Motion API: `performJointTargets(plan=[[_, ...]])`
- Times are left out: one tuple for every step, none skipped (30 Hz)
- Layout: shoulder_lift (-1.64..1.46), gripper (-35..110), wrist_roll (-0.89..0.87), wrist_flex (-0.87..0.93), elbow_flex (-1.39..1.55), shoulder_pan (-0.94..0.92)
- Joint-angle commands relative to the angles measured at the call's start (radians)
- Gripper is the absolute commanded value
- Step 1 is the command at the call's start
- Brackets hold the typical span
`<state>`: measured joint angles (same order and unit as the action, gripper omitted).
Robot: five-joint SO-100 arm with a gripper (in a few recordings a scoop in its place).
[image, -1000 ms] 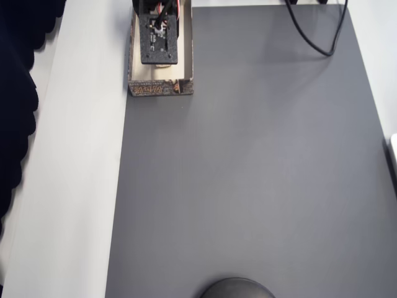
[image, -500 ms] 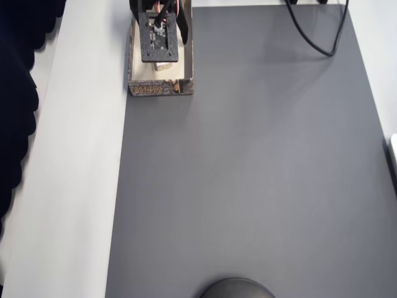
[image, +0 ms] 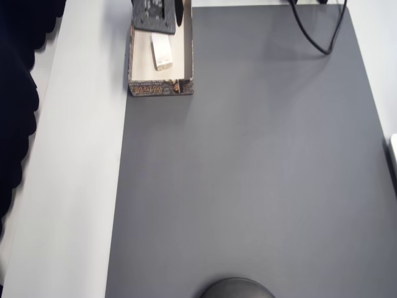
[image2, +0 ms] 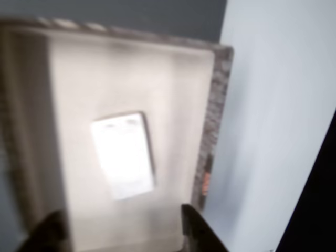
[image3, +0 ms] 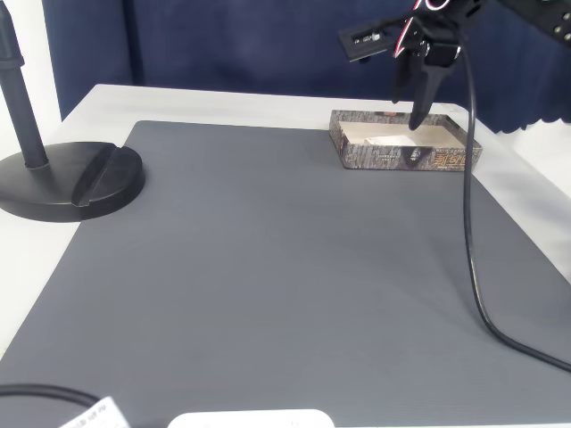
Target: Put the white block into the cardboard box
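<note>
The cardboard box [image: 160,89] stands at the grey mat's top left corner in the overhead view. The white block [image: 162,51] lies flat on its cream floor, apart from the walls. My gripper [image: 162,13] hangs above the box's far end, at the picture's top edge. In the wrist view the white block [image2: 123,155] rests inside the box [image2: 215,121], and my gripper [image2: 123,233] is open with nothing between its two dark fingertips [image2: 197,231]. The fixed view shows the gripper [image3: 412,98] raised over the box [image3: 393,158], fingers pointing down, with the block [image3: 384,140] below.
A black cable [image3: 468,223] trails from the arm across the mat's right side. A black round stand base [image3: 71,178] sits at the mat's left edge in the fixed view. A white object [image3: 250,419] lies at the near edge.
The gripper has pulled back toward the top edge of the overhead view and lifted. The white block, covered before, now lies uncovered in the box.
</note>
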<state>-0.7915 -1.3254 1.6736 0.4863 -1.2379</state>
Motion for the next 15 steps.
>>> performJointTargets(plan=[[-0.215, 15, 0.081, 0.02, 0.106, 0.041], [-0.241, 12, 0.107, 0.021, 0.138, 0.055], [-0.265, 9, 0.135, 0.023, 0.166, 0.075], [-0.285, 7, 0.166, 0.025, 0.19, 0.094], [-0.305, 4, 0.204, 0.026, 0.219, 0.112], [-0.325, 1, 0.242, 0.026, 0.249, 0.132], [-0.35, -1, 0.281, 0.026, 0.279, 0.152], [-0.379, -2, 0.313, 0.026, 0.313, 0.17], [-0.408, -2, 0.336, 0.025, 0.348, 0.19], [-0.44, -2, 0.357, 0.017, 0.385, 0.21], [-0.476, -2, 0.364, 0.008, 0.428, 0.229], [-0.508, -2, 0.374, 0.0, 0.474, 0.247], [-0.538, -2, 0.391, -0.005, 0.522, 0.265], [-0.569, -2, 0.407, -0.005, 0.571, 0.285], [-0.603, -2, 0.426, -0.006, 0.621, 0.307]])
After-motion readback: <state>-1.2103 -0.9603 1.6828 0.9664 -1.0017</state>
